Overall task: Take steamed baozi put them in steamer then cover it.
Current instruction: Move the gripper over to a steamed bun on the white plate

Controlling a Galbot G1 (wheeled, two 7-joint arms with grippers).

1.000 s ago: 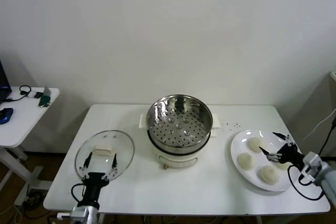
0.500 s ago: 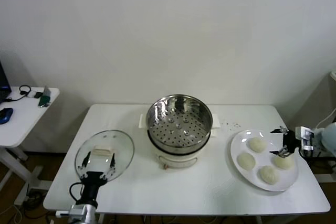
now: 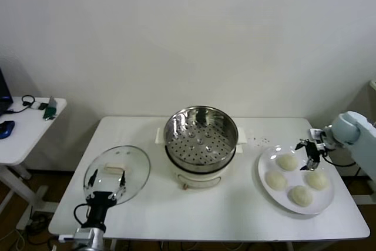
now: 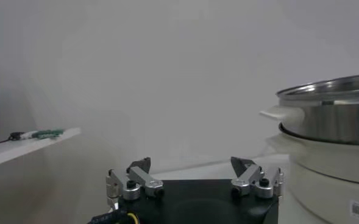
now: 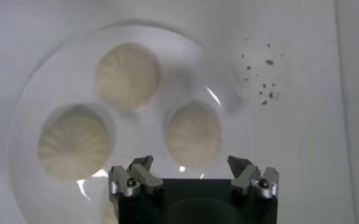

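Observation:
The steamer (image 3: 201, 139), a shiny perforated basket on a white pot base, stands mid-table with nothing in it. Several pale steamed baozi (image 3: 288, 161) lie on a white plate (image 3: 263, 166) at the right. My right gripper (image 3: 309, 148) hovers open over the plate's far side with nothing between its fingers. In the right wrist view it (image 5: 190, 162) is above one baozi (image 5: 193, 134), with three others (image 5: 127, 76) beyond. The glass cover (image 3: 117, 173) lies flat at the front left. My left gripper (image 3: 107, 185) is open over the cover's near edge. The left wrist view shows that gripper (image 4: 191, 162) empty, with the steamer (image 4: 331, 115) to one side.
A small white side table (image 3: 23, 127) with cables and a blue object stands off to the left. Dark specks (image 3: 258, 140) mark the tabletop between steamer and plate. The white wall runs close behind the table.
My right arm has swung from the plate's front right edge round to its far side, and now points down over the buns. The left gripper has shifted slightly to the left.

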